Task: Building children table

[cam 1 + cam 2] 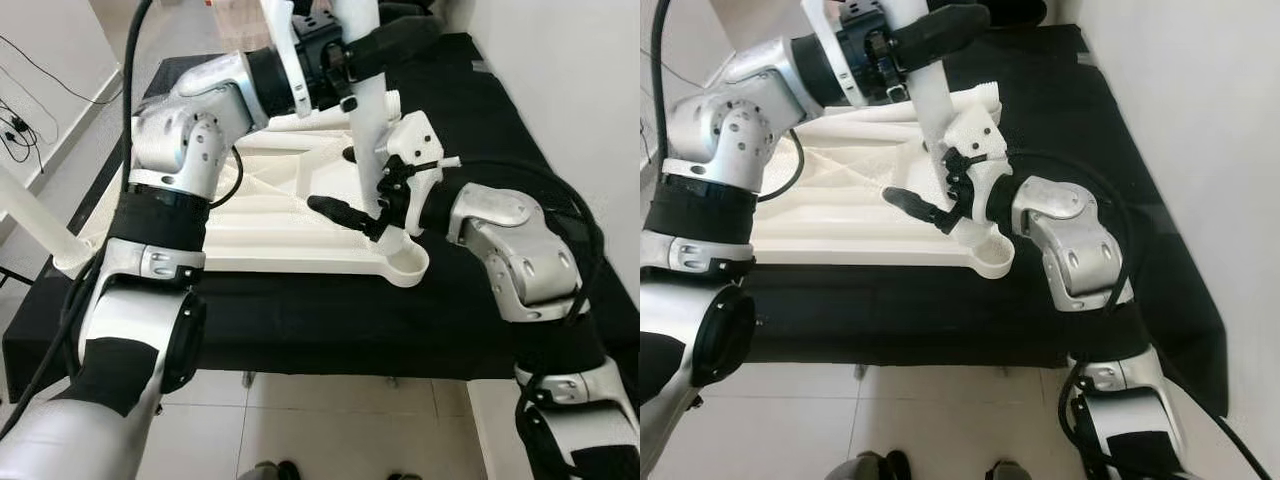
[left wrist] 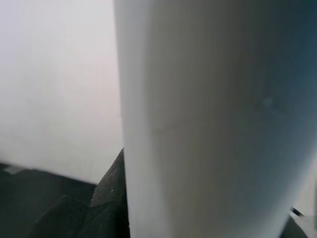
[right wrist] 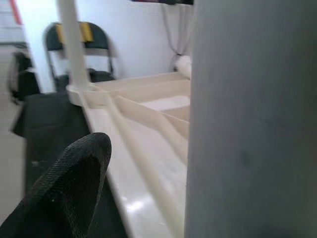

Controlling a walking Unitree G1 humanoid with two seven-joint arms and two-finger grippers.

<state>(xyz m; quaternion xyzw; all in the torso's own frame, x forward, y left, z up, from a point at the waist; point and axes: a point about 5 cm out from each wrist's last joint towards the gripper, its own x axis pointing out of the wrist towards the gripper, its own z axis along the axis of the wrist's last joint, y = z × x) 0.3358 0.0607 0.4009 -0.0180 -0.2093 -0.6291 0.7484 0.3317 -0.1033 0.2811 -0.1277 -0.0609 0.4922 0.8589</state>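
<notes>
Tabletop (image 1: 270, 215): white plastic, lying upside down on the black-covered surface, ribbed underside facing up.
Corner socket (image 1: 405, 265): round, open, at the near right corner.
Leg (image 1: 368, 120): white tube, held roughly upright just above that socket.
Fitted leg (image 1: 35, 225): white, standing from the near left corner.

Black cloth (image 1: 300, 320), folding chair (image 3: 74, 49), tiled floor (image 1: 330, 430).

Left end effector (image 1: 375, 45), upper centre of frame, fingers clamped; right end effector (image 1: 365, 215), mid-frame, fingers parted.
</notes>
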